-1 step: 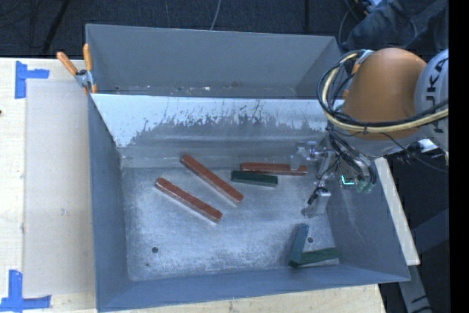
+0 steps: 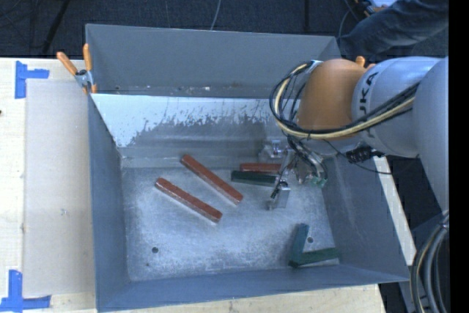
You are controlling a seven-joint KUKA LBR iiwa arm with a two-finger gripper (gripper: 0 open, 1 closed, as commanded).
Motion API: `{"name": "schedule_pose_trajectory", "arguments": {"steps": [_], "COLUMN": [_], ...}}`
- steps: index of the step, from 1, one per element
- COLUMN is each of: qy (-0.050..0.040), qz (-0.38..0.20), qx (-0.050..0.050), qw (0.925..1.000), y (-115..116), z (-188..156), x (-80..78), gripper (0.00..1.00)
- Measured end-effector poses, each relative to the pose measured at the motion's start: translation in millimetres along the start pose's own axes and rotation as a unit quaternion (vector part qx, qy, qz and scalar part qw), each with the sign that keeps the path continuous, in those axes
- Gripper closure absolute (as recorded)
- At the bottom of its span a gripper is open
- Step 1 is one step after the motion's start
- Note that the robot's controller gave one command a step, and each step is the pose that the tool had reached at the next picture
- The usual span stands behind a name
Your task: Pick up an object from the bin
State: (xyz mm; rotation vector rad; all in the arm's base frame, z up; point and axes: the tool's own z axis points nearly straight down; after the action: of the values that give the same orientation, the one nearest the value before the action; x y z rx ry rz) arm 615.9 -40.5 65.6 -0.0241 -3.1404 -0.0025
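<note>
Gripper [image 2: 279,192] low in grey metal bin [image 2: 183,62], beside right end of dark green flat bar [image 2: 248,177]; grip state unclear.

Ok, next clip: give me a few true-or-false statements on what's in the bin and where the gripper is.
1. Two reddish-brown bars, the farther bar and the nearer bar, lie roughly parallel on the floor of the bin. True.
2. The green L-shaped piece lies in the far left corner. False: it lies near the front right corner.
3. The gripper is low in the bin beside a dark green bar. True.
4. The gripper hangs over the two reddish-brown bars. False: it is to their right.
</note>
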Motion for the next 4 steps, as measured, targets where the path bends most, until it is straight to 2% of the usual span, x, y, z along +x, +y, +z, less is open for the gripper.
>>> {"name": "schedule_pose_trajectory", "arguments": {"steps": [1, 2, 3, 4], "qy": [-0.0027, -0.0018, 0.0009, -0.0005], "qz": [-0.107, -0.023, 0.031, 0.029], "qx": [0.001, 0.001, 0.001, 0.001], "qw": [0.9942, 0.9997, 0.9995, 0.9996], "y": [8.4, 8.5, -3.3, -2.6], "z": [-35.5, -44.4, -2.3, -2.3], "x": [-5.0, -3.9, -5.5, -5.8], "gripper": [0.00, 0.00, 0.00, 0.00]}}
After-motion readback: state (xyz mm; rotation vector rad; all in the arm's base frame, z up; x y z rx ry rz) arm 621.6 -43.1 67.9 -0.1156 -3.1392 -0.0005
